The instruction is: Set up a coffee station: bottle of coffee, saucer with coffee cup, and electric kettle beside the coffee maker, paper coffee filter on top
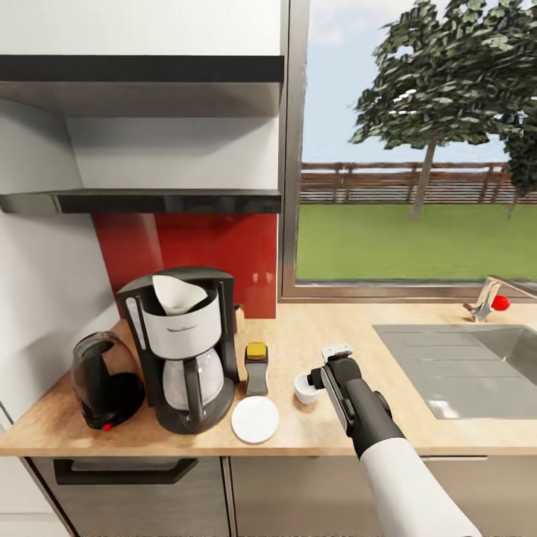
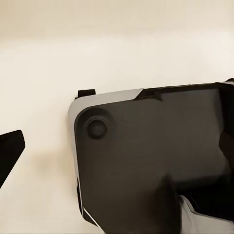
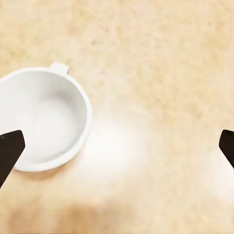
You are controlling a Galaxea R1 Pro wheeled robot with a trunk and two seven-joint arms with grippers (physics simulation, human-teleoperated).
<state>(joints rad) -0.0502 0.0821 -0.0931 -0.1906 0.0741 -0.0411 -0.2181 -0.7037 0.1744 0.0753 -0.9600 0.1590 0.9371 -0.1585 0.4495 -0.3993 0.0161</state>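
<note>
Overhead, the right gripper's fingers (image 3: pixel 10 151) spread wide above the coffee cup (image 3: pixel 41 119), grasping nothing; left fingers' state unclear.

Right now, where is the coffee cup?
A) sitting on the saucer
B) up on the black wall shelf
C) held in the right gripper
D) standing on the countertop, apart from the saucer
D: the coffee cup stands on the bare countertop to the right of the empty saucer, and the right gripper hangs open above it, its fingertips wide apart.
</note>
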